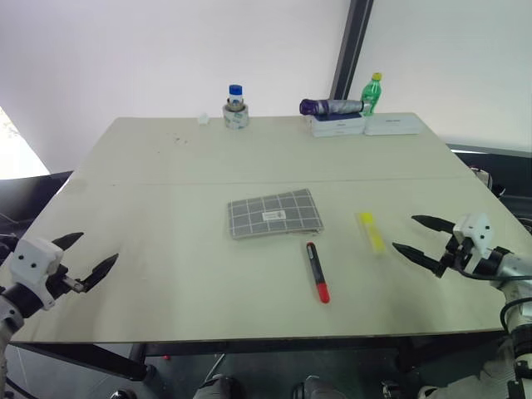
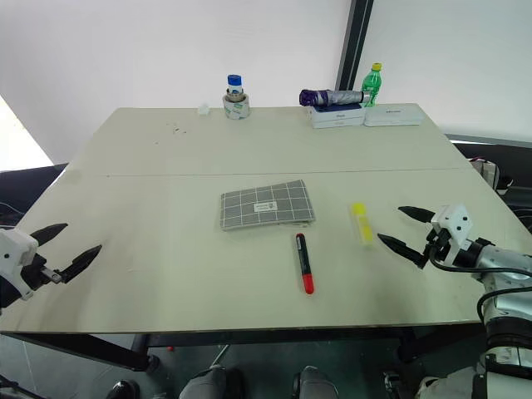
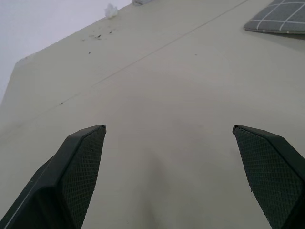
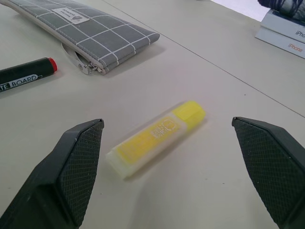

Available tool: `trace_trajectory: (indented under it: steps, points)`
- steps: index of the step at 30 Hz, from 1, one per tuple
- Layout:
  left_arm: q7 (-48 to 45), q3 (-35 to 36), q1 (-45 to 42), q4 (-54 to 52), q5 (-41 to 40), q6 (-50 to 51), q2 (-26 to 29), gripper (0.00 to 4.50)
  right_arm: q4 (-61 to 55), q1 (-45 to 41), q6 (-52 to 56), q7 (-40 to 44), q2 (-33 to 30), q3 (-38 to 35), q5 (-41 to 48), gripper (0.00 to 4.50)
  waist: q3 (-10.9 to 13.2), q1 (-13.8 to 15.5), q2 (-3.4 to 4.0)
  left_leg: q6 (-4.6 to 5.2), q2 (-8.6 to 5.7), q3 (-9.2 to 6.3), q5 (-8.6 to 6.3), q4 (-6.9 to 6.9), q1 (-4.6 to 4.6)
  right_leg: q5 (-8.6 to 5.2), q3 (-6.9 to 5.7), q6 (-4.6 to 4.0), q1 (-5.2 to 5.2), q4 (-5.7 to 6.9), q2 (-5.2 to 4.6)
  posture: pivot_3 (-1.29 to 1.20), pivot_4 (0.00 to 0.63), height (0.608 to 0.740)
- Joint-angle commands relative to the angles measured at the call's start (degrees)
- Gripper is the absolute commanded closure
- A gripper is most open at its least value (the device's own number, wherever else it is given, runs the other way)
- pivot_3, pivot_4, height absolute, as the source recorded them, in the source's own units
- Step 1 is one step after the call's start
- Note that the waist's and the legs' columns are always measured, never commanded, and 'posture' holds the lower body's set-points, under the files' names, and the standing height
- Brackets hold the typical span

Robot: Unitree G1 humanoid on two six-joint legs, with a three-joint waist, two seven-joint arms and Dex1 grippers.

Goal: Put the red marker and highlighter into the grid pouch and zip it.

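Note:
The grid pouch lies flat in the middle of the table, grey with white lines and a small white label. Just in front of it rests the red marker, black barrel with a red end toward the near edge. The yellow highlighter lies to the right of the pouch. My right gripper hovers open just right of the highlighter, which sits ahead of its fingers in the right wrist view. My left gripper stands open over bare table at the near left, far from all three.
At the table's far edge stand a blue-capped jar, a green bottle, a purple folded umbrella on white boxes, and a small white scrap. A seam runs across the tabletop behind the pouch.

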Motion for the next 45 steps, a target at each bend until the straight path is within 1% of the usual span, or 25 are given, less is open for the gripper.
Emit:
trace_trajectory:
  steps: [1, 9, 14, 20, 26, 29, 31, 32, 34, 37, 39, 40, 41, 42, 45]
  points:
    - [0.91, 1.06, -0.88, -0.67, 1.02, -3.18, 0.24, 0.00, -1.59, -0.20, -1.14, -0.36, -0.22, -0.71, 0.35, 0.02, 0.00, 0.02, 0.00, 0.00, 0.00, 0.00, 0.00, 0.00, 0.00, 0.00, 0.00, 0.00, 0.00, 0.00, 0.00, 0.00, 0.150, 0.740]
    - [1.42, -0.48, -3.15, 0.91, 2.80, -3.60, 0.87, 0.00, -1.76, 0.19, -1.43, -0.77, -0.38, -0.85, 0.28, 0.02, 0.00, -0.02, 0.00, 0.00, 0.00, 0.01, 0.00, 0.00, 0.00, 0.00, 0.00, 0.00, 0.01, 0.00, 0.00, 0.00, 0.150, 0.740]
    - [1.83, -1.58, -4.50, 1.14, 3.06, -4.41, 0.21, 0.00, -0.18, -2.29, -1.33, -1.99, 0.43, 0.30, -0.81, 0.02, 0.00, -0.02, 0.00, 0.00, 0.01, 0.01, 0.00, 0.00, 0.00, 0.00, 0.00, 0.00, 0.00, 0.00, 0.03, 0.00, 0.150, 0.740]
    - [2.16, -2.58, -3.09, 0.23, 3.92, -6.18, -1.25, 0.00, -0.81, -4.08, -1.85, -3.98, 1.23, 1.19, -1.91, 0.02, 0.00, 0.00, 0.01, -0.02, 0.00, 0.02, 0.01, 0.00, 0.00, 0.00, 0.00, 0.01, 0.00, 0.00, 0.03, 0.00, 0.150, 0.740]
    - [1.32, -3.34, -3.61, 0.50, 4.13, -8.18, -1.24, 0.00, -1.41, -3.66, -0.44, -6.30, 1.41, 1.93, -2.39, 0.02, 0.00, 0.11, 0.00, -0.01, 0.00, 0.03, 0.01, 0.02, 0.00, 0.00, 0.00, 0.01, 0.01, 0.00, 0.01, 0.00, 0.150, 0.740]
    - [1.91, -4.14, -4.89, 1.68, 5.24, -9.96, -0.95, 0.00, -2.38, -3.48, 2.06, -6.84, 1.56, 2.07, -1.92, 0.02, 0.00, 0.11, 0.00, -0.01, 0.00, 0.03, 0.01, 0.01, 0.00, 0.00, 0.00, 0.01, 0.01, 0.00, 0.01, 0.00, 0.150, 0.740]
    - [2.35, -5.04, -6.13, 2.89, 6.75, -12.00, -0.95, 0.00, -3.34, -3.66, 3.87, -6.47, 2.00, 2.03, -0.92, 0.53, 0.00, 0.02, 0.01, -0.01, 0.00, 0.03, 0.01, 0.01, 0.00, 0.00, 0.00, 0.01, 0.01, 0.00, 0.02, 0.00, 0.150, 0.740]
    - [3.07, -6.32, -7.44, 4.27, 9.29, -14.80, -0.77, 0.00, -3.45, -4.43, 4.27, -7.06, 2.61, 2.24, -1.02, 0.84, 0.00, 0.02, 0.00, -0.01, 0.00, 0.03, 0.01, 0.01, 0.00, 0.00, 0.00, 0.01, 0.01, 0.00, 0.02, 0.00, 0.150, 0.740]
    - [3.90, -8.69, -9.85, 6.82, 13.33, -19.58, -0.42, 0.00, -3.27, -5.95, 3.88, -8.29, 3.78, 3.04, -2.00, 1.85, 0.00, 0.02, 0.00, -0.01, 0.00, 0.03, 0.01, 0.01, 0.00, 0.01, 0.00, 0.01, 0.01, 0.00, 0.04, 0.00, 0.150, 0.740]
    - [7.22, -13.54, -16.28, 12.20, 19.83, -25.23, -0.79, 0.00, -0.74, -10.36, 1.99, -12.56, 7.06, 5.60, -5.56, 3.41, 0.00, 0.00, 0.01, -0.01, 0.00, 0.05, 0.01, 0.02, 0.00, 0.01, 0.00, 0.01, 0.00, 0.01, 0.07, 0.00, 0.150, 0.740]
    - [9.81, -19.29, -23.64, 17.43, 25.68, -29.27, -2.66, 0.00, 4.19, -15.61, -0.22, -17.97, 10.55, 9.46, -11.01, 4.46, -0.01, 0.00, 0.02, -0.02, 0.01, 0.05, 0.02, 0.02, -0.01, 0.01, 0.00, 0.01, -0.01, 0.01, 0.18, 0.00, 0.150, 0.740]
    - [11.11, -21.45, -26.36, 19.84, 28.10, -31.08, -3.27, 0.00, 6.48, -17.55, -1.16, -20.05, 11.73, 10.88, -13.17, 4.46, -0.01, 0.07, 0.02, -0.07, 0.01, 0.07, 0.06, 0.03, 0.00, 0.02, 0.00, 0.01, 0.00, 0.04, 0.21, 0.00, 0.150, 0.740]
    - [13.25, -24.49, -29.77, 23.33, 32.22, -33.87, -3.88, 0.00, 9.16, -19.65, -3.09, -22.55, 12.90, 12.75, -16.16, 4.46, -0.01, 0.15, 0.02, -0.39, 0.01, 0.10, 0.26, 0.05, 0.00, 0.02, 0.00, 0.02, 0.00, 0.06, 0.24, 0.00, 0.150, 0.740]
    - [15.57, -26.94, -32.51, 26.34, 35.76, -36.25, -4.40, 0.00, 11.57, -21.41, -4.38, -24.65, 13.72, 14.00, -18.30, 4.46, -0.01, 0.20, 0.02, -0.41, 0.01, 0.10, 0.27, 0.07, -0.01, 0.02, 0.00, 0.02, 0.00, 0.07, 0.27, 0.00, 0.150, 0.740]
    - [19.22, -32.14, -39.00, 33.98, 40.06, -40.70, -6.81, 0.00, 18.24, -26.16, -7.21, -31.35, 15.50, 17.56, -23.82, 4.46, -0.01, 0.33, 0.02, -0.38, -0.02, 0.24, 0.26, 0.08, -0.08, 0.02, 0.03, 0.03, -0.06, 0.07, 0.25, 0.00, 0.150, 0.740]
